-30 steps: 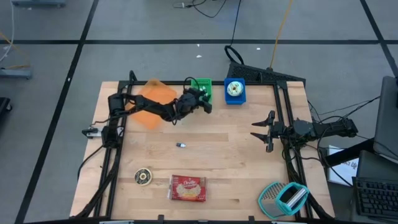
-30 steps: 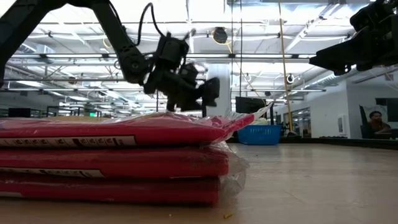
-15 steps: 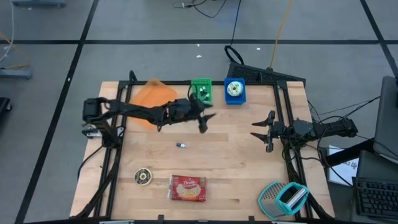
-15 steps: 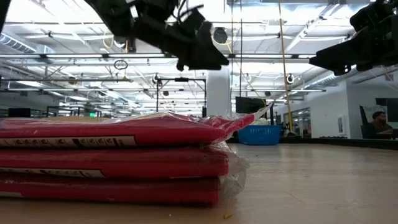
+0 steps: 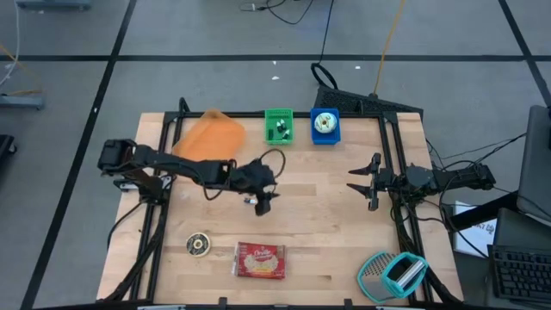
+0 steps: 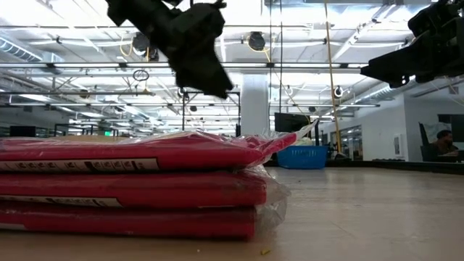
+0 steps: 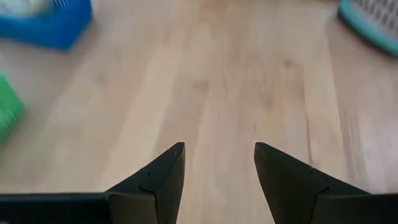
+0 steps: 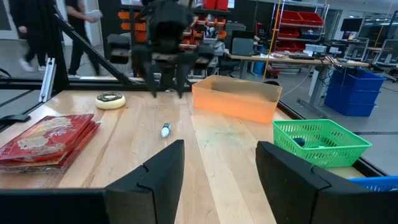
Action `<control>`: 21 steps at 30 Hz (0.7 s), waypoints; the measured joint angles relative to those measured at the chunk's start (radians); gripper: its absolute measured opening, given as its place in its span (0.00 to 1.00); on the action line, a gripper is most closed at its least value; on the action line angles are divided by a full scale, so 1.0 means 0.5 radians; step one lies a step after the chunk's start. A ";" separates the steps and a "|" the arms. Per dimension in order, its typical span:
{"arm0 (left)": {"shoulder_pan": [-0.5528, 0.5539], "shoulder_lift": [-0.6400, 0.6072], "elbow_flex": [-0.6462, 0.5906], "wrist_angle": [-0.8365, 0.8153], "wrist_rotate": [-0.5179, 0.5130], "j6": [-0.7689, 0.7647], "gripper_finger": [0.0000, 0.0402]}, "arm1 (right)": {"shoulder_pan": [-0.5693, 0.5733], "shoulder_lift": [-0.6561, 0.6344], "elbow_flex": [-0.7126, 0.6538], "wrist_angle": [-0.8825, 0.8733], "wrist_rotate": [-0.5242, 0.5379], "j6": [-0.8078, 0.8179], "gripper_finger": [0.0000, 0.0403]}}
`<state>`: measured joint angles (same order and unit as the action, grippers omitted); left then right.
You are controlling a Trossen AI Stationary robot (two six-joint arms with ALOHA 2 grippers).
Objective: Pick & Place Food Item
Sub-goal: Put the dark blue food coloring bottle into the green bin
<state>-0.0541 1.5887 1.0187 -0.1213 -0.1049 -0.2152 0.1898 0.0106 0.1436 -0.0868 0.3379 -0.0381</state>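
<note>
My left gripper (image 5: 262, 205) (image 7: 217, 146) stands open above the middle of the table and holds nothing. It hangs slanting downward just beside a small blue-and-white item (image 5: 249, 201) (image 8: 165, 129) that lies on the wood. A red food packet (image 5: 260, 261) (image 6: 130, 185) lies flat near the front edge, with a round brown item (image 5: 199, 244) (image 8: 110, 99) to its left. My right gripper (image 5: 362, 182) (image 8: 217, 143) waits open and level at the table's right side.
Along the far edge stand an orange bin (image 5: 211, 138), a green basket (image 5: 278, 126) and a blue basket (image 5: 325, 126) with something round in it. A teal grater-like basket (image 5: 392, 274) lies at the near right corner. Bare wood lies between the two grippers.
My left gripper has left the green basket at the far edge. It has travelled toward the table's middle and near side and risen, and it has tipped from steeply downward to a shallower slant. It now hangs over the small blue-and-white item. Its fingers have stayed open and empty.
</note>
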 joint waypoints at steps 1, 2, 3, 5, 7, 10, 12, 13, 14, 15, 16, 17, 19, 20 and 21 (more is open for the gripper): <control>-0.020 0.006 0.000 -0.057 -0.002 -0.038 0.49 | 0.000 0.000 0.000 0.000 0.000 0.000 0.46; -0.041 0.012 0.000 -0.113 -0.011 -0.083 0.50 | -0.001 0.000 0.000 -0.001 0.000 0.000 0.46; -0.058 0.016 0.000 -0.175 -0.023 -0.117 0.50 | 0.000 0.000 0.000 0.000 0.000 0.000 0.46; -0.088 0.018 0.000 -0.280 -0.074 -0.155 0.49 | 0.000 0.000 0.000 0.000 0.001 0.000 0.46; -0.112 0.016 0.000 -0.372 -0.143 -0.160 0.48 | 0.000 0.000 0.000 0.000 0.000 0.000 0.46; -0.137 0.017 0.000 -0.520 -0.250 -0.164 0.46 | 0.000 0.000 0.000 -0.001 0.000 0.000 0.46; -0.145 0.017 0.000 -0.588 -0.290 -0.161 0.45 | -0.001 0.000 0.000 -0.001 0.000 0.000 0.46; -0.145 0.017 0.000 -0.627 -0.297 -0.152 0.44 | 0.000 0.000 0.000 0.000 0.000 0.000 0.46; -0.145 0.017 0.000 -0.670 -0.298 -0.145 0.44 | 0.000 0.000 0.000 -0.001 0.000 0.000 0.46; -0.145 0.017 0.000 -0.711 -0.298 -0.139 0.43 | 0.000 0.000 0.000 0.000 0.000 0.000 0.46; -0.145 0.017 0.000 -0.744 -0.298 -0.136 0.42 | 0.000 0.000 0.000 0.000 0.000 0.000 0.46; -0.145 0.017 0.000 -0.775 -0.298 -0.136 0.42 | 0.000 0.000 0.000 0.000 0.000 0.000 0.46; -0.145 0.017 0.000 -0.828 -0.297 -0.136 0.40 | -0.001 0.000 0.000 0.000 0.001 0.000 0.46; -0.145 0.017 0.000 -0.840 -0.298 -0.136 0.40 | 0.000 0.000 0.000 0.000 0.000 0.000 0.46; -0.145 0.017 0.000 -0.841 -0.298 -0.136 0.39 | -0.001 0.000 0.000 -0.001 0.000 0.000 0.46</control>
<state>-0.1265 1.5970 1.0187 -0.5417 -0.2539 -0.2832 0.1894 0.0105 0.1436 -0.0872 0.3378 -0.0383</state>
